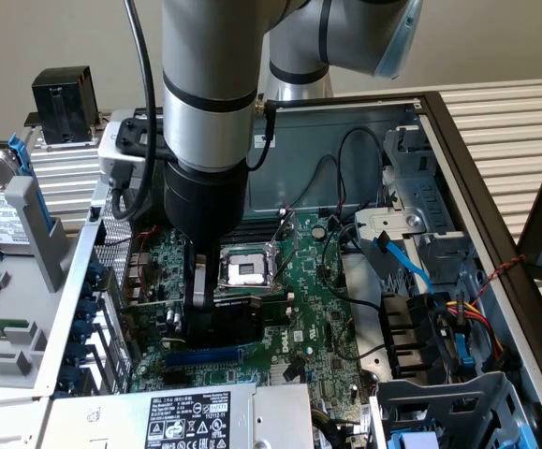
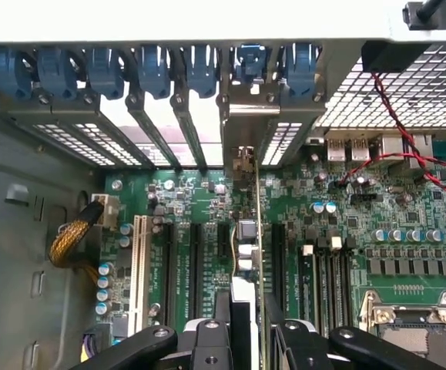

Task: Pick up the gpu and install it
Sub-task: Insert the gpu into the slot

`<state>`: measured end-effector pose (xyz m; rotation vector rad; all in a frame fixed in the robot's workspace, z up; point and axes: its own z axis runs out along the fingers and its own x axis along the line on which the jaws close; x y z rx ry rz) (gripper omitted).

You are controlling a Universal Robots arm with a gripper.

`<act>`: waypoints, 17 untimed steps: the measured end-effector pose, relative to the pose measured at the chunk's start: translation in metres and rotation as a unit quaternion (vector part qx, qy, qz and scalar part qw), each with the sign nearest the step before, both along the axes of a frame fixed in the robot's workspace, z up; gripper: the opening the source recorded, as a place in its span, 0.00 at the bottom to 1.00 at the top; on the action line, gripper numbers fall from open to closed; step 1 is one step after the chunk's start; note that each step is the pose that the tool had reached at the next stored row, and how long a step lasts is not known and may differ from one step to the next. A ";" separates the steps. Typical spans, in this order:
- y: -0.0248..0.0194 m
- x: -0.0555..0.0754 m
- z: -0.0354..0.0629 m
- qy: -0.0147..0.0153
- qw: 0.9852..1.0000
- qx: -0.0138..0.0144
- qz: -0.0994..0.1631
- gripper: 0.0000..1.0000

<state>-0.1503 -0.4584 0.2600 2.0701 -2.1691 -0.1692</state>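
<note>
The gripper (image 1: 205, 316), fingers closed on the gpu (image 1: 242, 320), holds it by the bracket-side edge of the motherboard (image 1: 331, 323), where slight tilt could jam its connector.

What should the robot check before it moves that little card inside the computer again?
1. Grip: the tool is closed on the gpu: ok.
2. The gpu stands upright over the motherboard: ok.
3. Its metal bracket faces the case's rear openings: ok.
4. The red and black wires lie away from the card: ok.
5. Card edge lined up with its slot: cannot tell, the card hides it.
6. Card pushed fully in: cannot tell.
</note>
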 end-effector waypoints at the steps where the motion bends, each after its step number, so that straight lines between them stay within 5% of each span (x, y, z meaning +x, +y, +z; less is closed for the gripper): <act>1: 0.0000 0.000 -0.0001 0.000 1.000 0.001 0.000 0.27; 17: 0.0006 -0.001 -0.0001 0.000 1.000 0.001 0.007 0.27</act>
